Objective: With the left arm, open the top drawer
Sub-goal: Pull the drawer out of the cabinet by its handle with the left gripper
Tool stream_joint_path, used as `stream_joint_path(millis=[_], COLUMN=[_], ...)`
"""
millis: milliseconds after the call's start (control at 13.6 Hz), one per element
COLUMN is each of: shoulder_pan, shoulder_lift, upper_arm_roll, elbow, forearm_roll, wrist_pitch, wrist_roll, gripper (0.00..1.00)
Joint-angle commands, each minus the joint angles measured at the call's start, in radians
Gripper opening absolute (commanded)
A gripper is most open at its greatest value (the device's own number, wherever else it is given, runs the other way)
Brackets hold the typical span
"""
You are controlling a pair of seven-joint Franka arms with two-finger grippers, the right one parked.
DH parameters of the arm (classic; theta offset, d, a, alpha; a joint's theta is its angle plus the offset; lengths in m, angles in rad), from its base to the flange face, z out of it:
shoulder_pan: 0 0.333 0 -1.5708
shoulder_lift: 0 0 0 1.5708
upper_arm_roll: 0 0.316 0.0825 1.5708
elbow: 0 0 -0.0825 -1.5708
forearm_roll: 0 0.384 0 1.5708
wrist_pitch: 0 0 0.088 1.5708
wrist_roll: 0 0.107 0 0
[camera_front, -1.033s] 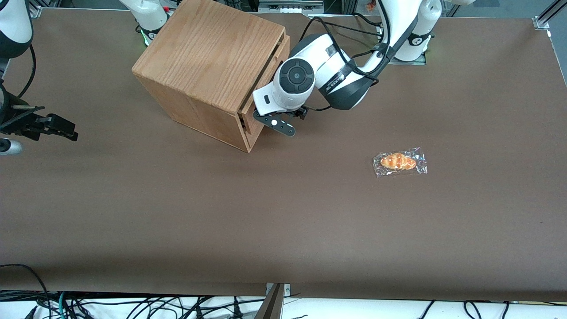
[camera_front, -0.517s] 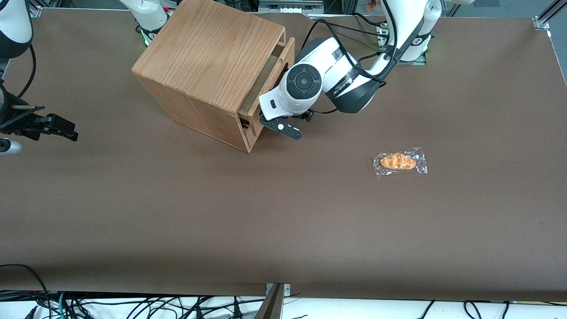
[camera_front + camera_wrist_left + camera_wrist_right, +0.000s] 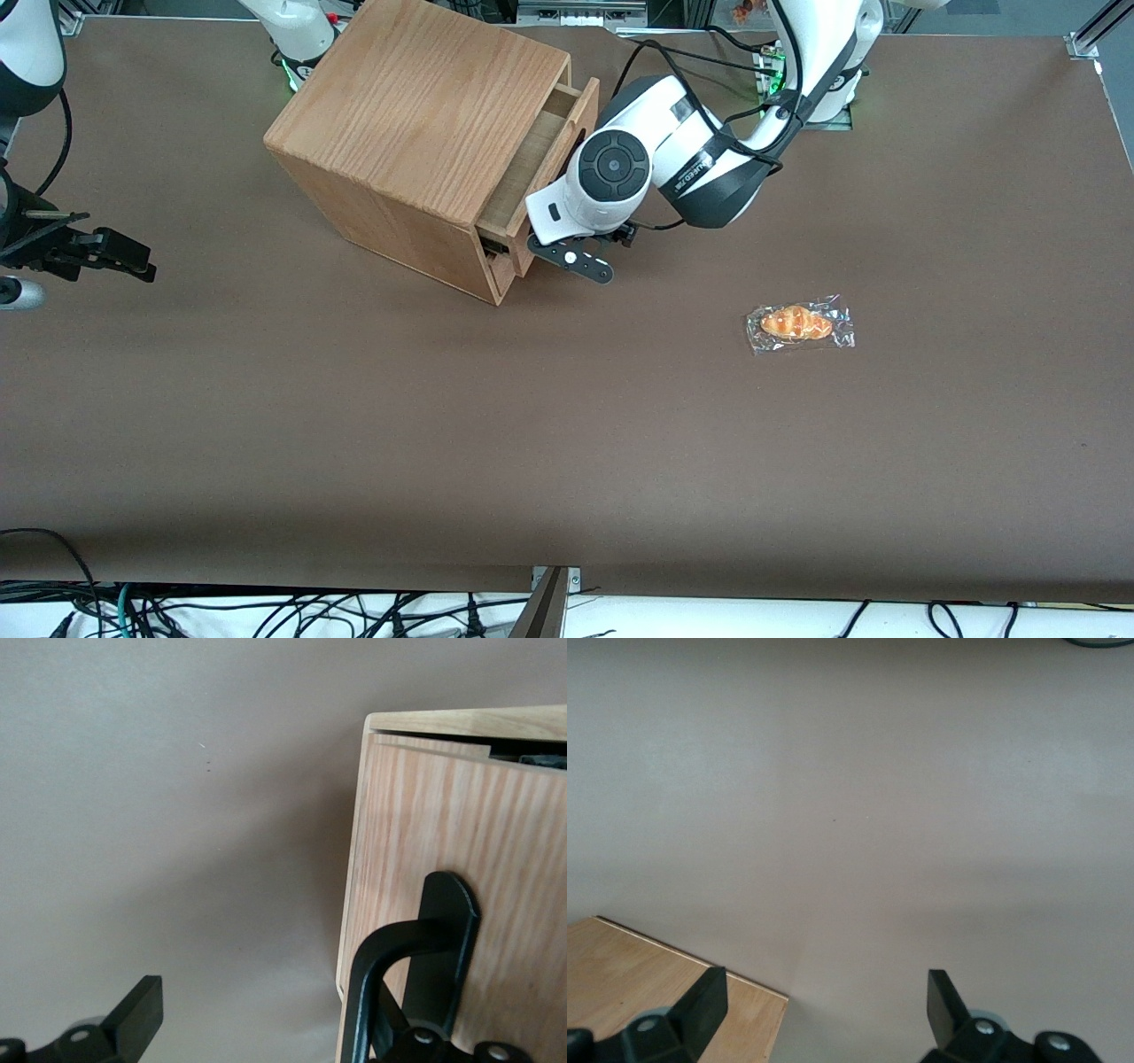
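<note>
The gripper [image 3: 540, 252] sits in front of the top drawer [image 3: 532, 168], wrapped pastry [image 3: 799, 324] nearer the camera.

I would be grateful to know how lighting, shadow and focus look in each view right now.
Front view: even overhead light, sharp; the cube-shaped wooden box darkens the brown table beside it; the clear-wrapped pastry glints. Left wrist view: soft, a shadow band beside the light-oak top drawer; its black bar handle and the black gripper close up. Right wrist view: flat and dull.

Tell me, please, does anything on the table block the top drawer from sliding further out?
Nothing visible does. The gripper is at the top drawer handle, and the table in front of the drawer is bare; the wrapped croissant lies well aside.
</note>
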Motion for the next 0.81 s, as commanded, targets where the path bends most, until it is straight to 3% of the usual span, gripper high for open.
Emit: stream_joint_path(millis=[0, 738], shoulder_pan=[0.014, 0.065], shoulder_lift=[-0.034, -0.052], upper_arm_roll=[0.004, 0.004], elbow=[-0.034, -0.07], forearm_roll=[0.029, 0.031], wrist_pitch=[-0.005, -0.02], wrist_roll=[0.02, 0.026], gripper=[1.0, 1.0])
